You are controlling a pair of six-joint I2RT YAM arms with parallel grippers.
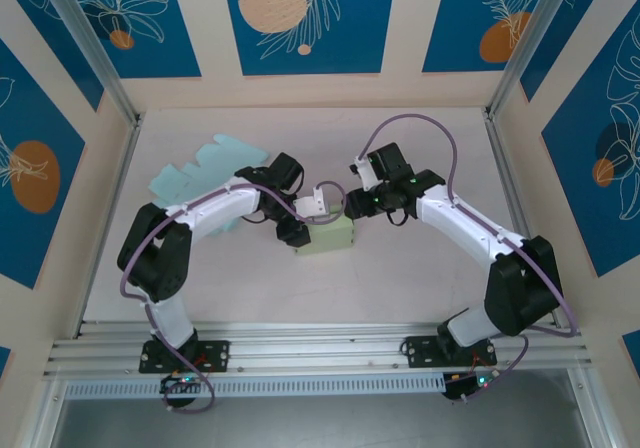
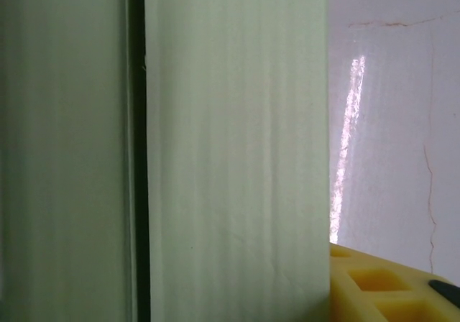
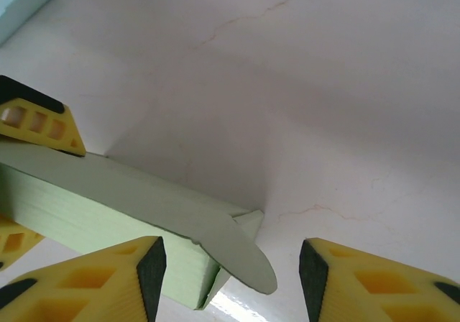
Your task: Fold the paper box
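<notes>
Left fingers (image 3: 39, 121): they straddle the paper box (image 1: 323, 236) at its left end, one finger on the upper panel and one against the lower side. In the left wrist view a finger sits flush against the box wall. Whether they clamp the box or merely rest on it cannot be determined.

Right fingers (image 3: 108, 286): spread apart, holding nothing. They stand at the box's right end. One finger is in front of the box's near side. The rounded tuck flap (image 3: 237, 254) projects into the gap between them, and the other finger stands clear of it.

The pale green box lies flat on the surface (image 1: 400, 288), between the two arms.

A pale blue sheet (image 1: 205, 173) lies flat, well behind and left of the box, partly covered by the left arm.
</notes>
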